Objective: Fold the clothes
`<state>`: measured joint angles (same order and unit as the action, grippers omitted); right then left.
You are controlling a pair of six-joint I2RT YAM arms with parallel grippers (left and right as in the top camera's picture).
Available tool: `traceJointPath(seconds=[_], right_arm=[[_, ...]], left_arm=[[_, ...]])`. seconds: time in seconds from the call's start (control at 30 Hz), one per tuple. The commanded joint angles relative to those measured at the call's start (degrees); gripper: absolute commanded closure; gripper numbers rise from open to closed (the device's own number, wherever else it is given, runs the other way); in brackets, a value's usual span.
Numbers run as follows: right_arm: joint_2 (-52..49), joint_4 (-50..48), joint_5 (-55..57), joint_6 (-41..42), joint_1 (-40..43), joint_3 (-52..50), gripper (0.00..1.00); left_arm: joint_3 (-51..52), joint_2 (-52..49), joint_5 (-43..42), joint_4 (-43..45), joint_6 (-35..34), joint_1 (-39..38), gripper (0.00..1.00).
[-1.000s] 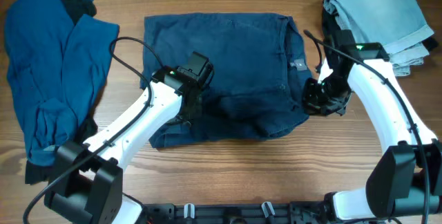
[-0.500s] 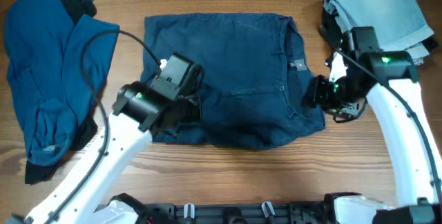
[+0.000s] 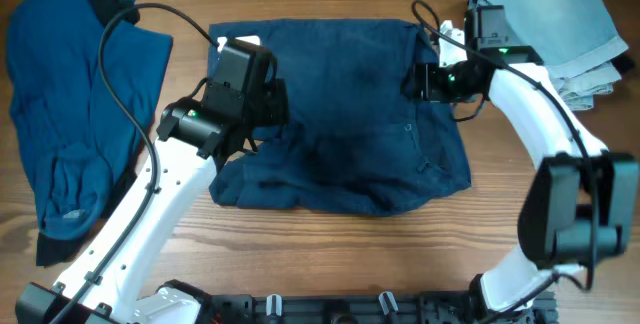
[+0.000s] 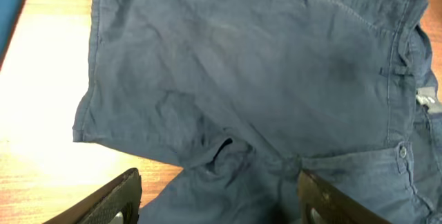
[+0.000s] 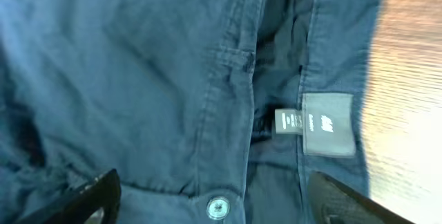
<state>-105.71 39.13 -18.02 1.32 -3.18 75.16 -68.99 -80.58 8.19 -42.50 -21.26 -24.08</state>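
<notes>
Dark navy shorts (image 3: 340, 114) lie folded in the middle of the table, waistband to the right. Their grey label (image 5: 328, 124) and a pale button (image 5: 218, 207) show in the right wrist view. My left gripper (image 3: 268, 104) hovers over the shorts' left part, open, with both fingers (image 4: 114, 200) spread wide above crumpled cloth and nothing between them. Over the waistband at the right, my right gripper (image 3: 417, 82) is also open, its fingers (image 5: 345, 200) wide apart on either side of the button without holding it.
A blue shirt (image 3: 70, 104) lies heaped along the left side. Light blue jeans (image 3: 560, 19) sit folded at the back right corner. Bare wood (image 3: 350, 254) shows along the front edge.
Both grippers opened and let go of the shorts' front edge, then moved toward the back, the left one rising. The shorts lie flatter and wider at the front right.
</notes>
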Motion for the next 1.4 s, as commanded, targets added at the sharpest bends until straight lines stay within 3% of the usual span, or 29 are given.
traceJointPath(seconds=[0.0,0.27,0.33,0.53,0.6,0.67,0.97,1.2,1.33,1.37], right_arm=[[-6.36,-1.31,-1.62,-0.7,0.13,0.37,0.2],[-11.52,-6.97,-6.73,2.45,0.11,0.35,0.31],[-11.52,-6.97,-6.73,3.41,0.0,0.35,0.43],[-11.5,-5.73,-6.49,4.87,0.02,0.37,0.48],[-11.5,-5.68,-6.93,4.85,-0.15,0.37,0.63],[-11.5,-5.53,-6.93,5.4,-0.2,0.37,0.96],[-3.67,2.23,-6.05,4.79,2.32,6.29,0.96],[-4.15,7.28,8.0,3.58,4.46,10.4,0.96],[-6.84,7.1,9.57,3.56,7.45,10.25,0.96],[-7.32,7.04,9.53,3.56,7.65,10.25,0.85]], left_arm=[[-0.35,-0.17,-0.9,-0.13,1.14,0.2,0.27],[-0.35,-0.17,-0.92,-0.22,1.16,0.2,0.27],[-0.35,-0.17,-0.92,-0.22,1.14,0.2,0.26],[-0.35,-0.17,-0.9,-0.22,1.16,0.2,0.24],[-0.35,-0.17,-0.9,-0.22,1.16,0.2,0.24],[-0.35,-0.17,-0.9,-0.42,1.16,0.2,0.23],[-0.35,-0.17,-0.85,-0.92,1.18,0.2,0.23],[-0.35,-0.17,-0.87,-2.38,1.2,0.2,0.23],[-0.35,-0.17,-0.87,-2.58,1.18,0.2,0.23],[-0.35,-0.17,-0.87,-2.58,1.18,0.2,0.23]])
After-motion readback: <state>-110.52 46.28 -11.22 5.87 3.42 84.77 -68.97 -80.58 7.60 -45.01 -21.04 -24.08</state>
